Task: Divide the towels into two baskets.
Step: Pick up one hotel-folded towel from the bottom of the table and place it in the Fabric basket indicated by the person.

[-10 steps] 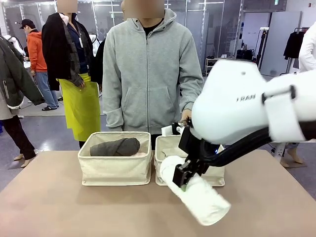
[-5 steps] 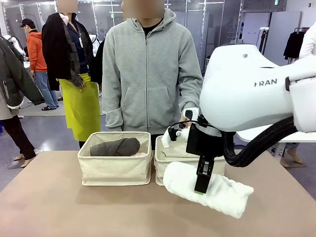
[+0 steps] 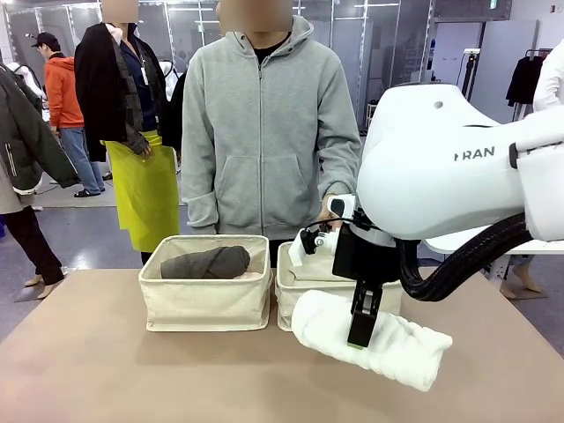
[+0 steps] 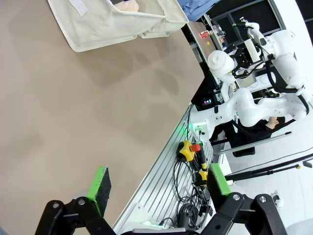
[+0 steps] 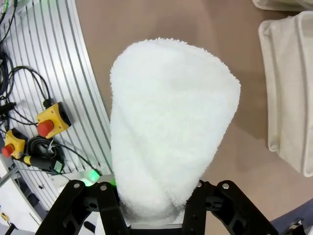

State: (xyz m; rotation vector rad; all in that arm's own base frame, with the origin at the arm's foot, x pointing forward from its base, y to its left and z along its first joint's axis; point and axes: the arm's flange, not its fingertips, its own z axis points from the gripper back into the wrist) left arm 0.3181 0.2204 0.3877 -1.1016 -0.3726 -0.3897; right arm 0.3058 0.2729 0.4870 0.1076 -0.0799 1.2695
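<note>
White towel roll hangs pinched in the right claw, at 6 o'clock of the right basket; next, carry and release inside. Left claw is spread, idle.

My right arm is a glossy white rounded shell lettered in grey, with a ribbed black cable hose and black, green-padded fingers.

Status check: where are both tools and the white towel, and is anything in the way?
Right tool shut on white towel, in front of right basket. Left tool open, empty. Grey towel in left basket. Nothing in the way.
</note>
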